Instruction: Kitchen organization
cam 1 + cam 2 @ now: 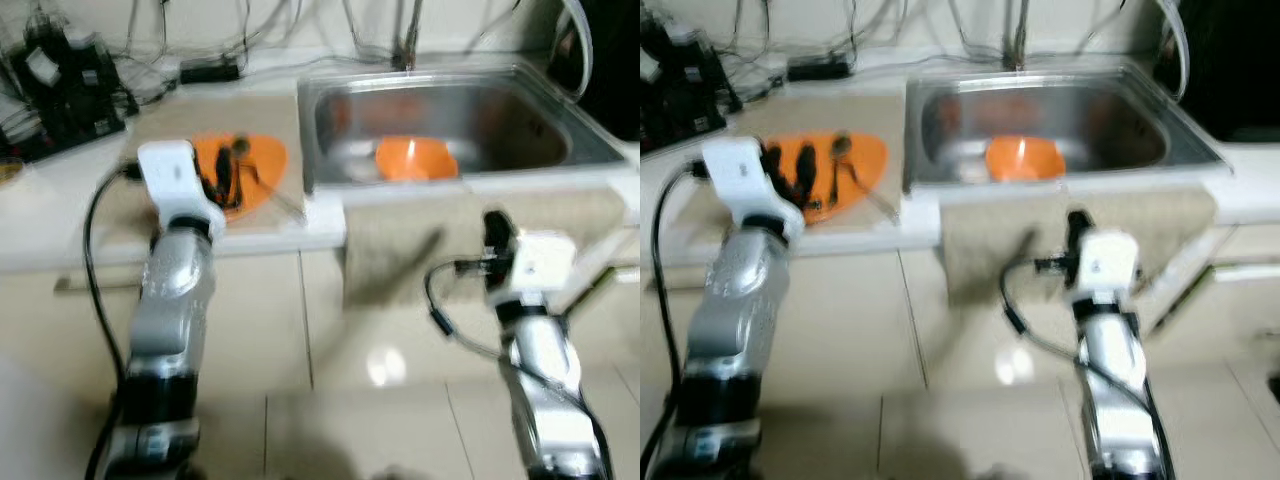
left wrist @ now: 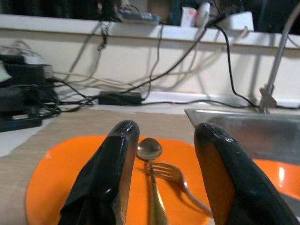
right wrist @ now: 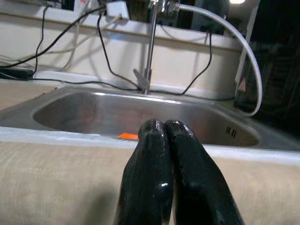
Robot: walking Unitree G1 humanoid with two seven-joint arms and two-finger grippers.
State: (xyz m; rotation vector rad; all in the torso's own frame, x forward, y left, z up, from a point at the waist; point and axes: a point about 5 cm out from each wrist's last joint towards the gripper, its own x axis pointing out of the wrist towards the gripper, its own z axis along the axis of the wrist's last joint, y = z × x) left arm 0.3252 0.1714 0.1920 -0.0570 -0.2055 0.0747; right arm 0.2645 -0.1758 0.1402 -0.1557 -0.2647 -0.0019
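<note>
An orange plate [image 1: 262,160] lies on the beige mat left of the sink, with a gold spoon [image 2: 150,151] and a gold fork [image 2: 176,180] on it. My left gripper [image 2: 161,176] hovers open over the plate, its fingers either side of the cutlery and touching neither. An orange bowl [image 1: 416,157] sits in the steel sink [image 1: 335,110]. My right gripper [image 3: 165,140] is shut and empty, held in front of the counter edge below the sink, by a beige cloth [image 1: 400,245].
Black cables, a power adapter [image 1: 210,70] and dark equipment [image 1: 60,95] crowd the back left of the counter. A tap [image 3: 151,51] with a white hose [image 3: 241,51] stands behind the sink. Tiled floor [image 1: 380,400] lies below.
</note>
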